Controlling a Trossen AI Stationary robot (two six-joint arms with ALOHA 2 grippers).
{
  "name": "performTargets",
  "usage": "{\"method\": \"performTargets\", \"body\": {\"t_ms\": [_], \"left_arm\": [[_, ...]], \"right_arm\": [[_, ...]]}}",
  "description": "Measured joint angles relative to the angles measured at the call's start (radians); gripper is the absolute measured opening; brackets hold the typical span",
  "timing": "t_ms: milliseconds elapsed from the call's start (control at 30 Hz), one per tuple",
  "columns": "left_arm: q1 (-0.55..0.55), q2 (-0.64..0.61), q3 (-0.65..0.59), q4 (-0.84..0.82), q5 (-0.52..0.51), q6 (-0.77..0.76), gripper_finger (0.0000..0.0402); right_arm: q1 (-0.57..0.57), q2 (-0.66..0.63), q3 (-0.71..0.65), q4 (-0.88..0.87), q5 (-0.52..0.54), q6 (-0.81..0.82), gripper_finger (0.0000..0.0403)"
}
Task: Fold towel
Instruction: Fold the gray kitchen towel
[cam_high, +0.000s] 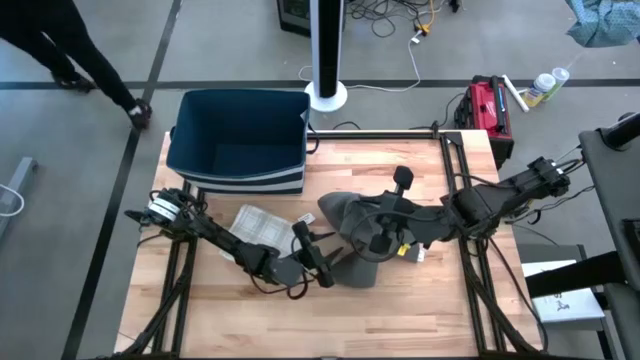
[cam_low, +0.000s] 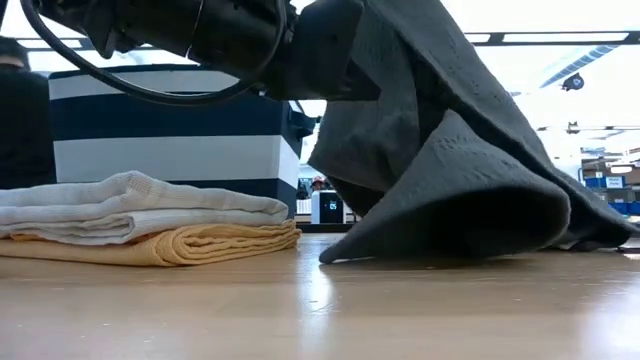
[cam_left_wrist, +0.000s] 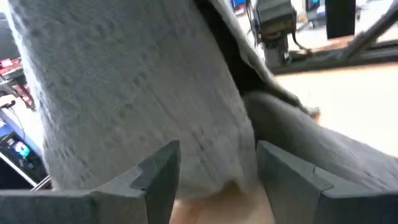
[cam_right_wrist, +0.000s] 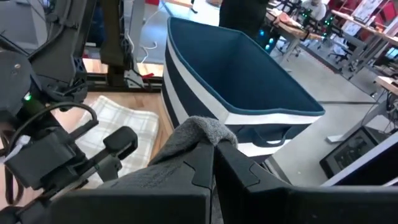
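The dark grey towel (cam_high: 345, 235) is bunched up in the middle of the wooden table. In the low view the towel (cam_low: 440, 150) hangs in a drape, and its lower fold rests on the tabletop. My right gripper (cam_right_wrist: 211, 155) reaches in from the table's right and is shut on the towel. My left gripper (cam_left_wrist: 217, 180) comes in low from the left, about midway between the table's front and back. It stands open, with a hanging fold of the towel (cam_left_wrist: 155, 93) right before and between its fingertips. My right gripper pinches a bunched bit of the towel (cam_right_wrist: 202, 127) between its two shut fingers. A tuft sticks out past the fingertips. The fingers come from the table's right, slanting a little down. The towel hangs below them with its lower fold (cam_low: 450, 240) on the table. My left gripper has the towel's fold between its open fingers (cam_left_wrist: 286, 177); I cannot tell whether they touch it.
A dark blue basket with white stripes (cam_high: 240, 140) stands at the far left of the table. A stack of folded towels (cam_low: 140, 225), white on yellow, lies left of the grey towel. A person stands beyond the table's far left corner (cam_high: 70, 50).
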Motion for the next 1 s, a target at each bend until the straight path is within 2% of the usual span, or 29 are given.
{"method": "performTargets", "body": {"t_ms": [100, 233, 300, 400, 467, 700, 833, 1000], "left_arm": [[0.000, 0.000, -0.013, 0.058, 0.041, 0.014, 0.0206], [0.003, 0.000, -0.016, 0.122, 0.215, 0.016, 0.0205], [0.004, 0.000, -0.010, 0.131, 0.220, 0.016, 0.0202], [0.013, 0.000, -0.008, 0.148, 0.152, 0.017, 0.0199], [0.025, 0.000, -0.008, 0.170, 0.159, 0.017, 0.0199], [0.074, 0.000, -0.007, 0.299, 0.285, 0.008, 0.0213], [0.091, 0.000, -0.007, 0.324, 0.420, -0.015, 0.0217], [0.107, 0.000, 0.013, 0.303, 0.408, -0.068, 0.0193]], "right_arm": [[0.000, 0.000, -0.003, -0.005, 0.000, 0.014, 0.0002], [-0.004, 0.001, -0.012, -0.009, -0.001, 0.037, 0.0002], [-0.005, 0.003, -0.012, -0.009, 0.000, 0.037, 0.0002], [-0.004, 0.004, -0.012, -0.009, -0.002, 0.037, 0.0002], [-0.003, 0.004, -0.012, -0.009, -0.007, 0.037, 0.0002], [-0.004, 0.011, -0.020, -0.008, -0.076, 0.037, 0.0002], [-0.007, 0.013, -0.040, -0.010, -0.079, 0.046, 0.0002], [-0.015, 0.013, -0.054, -0.010, -0.080, 0.052, 0.0002]]}}
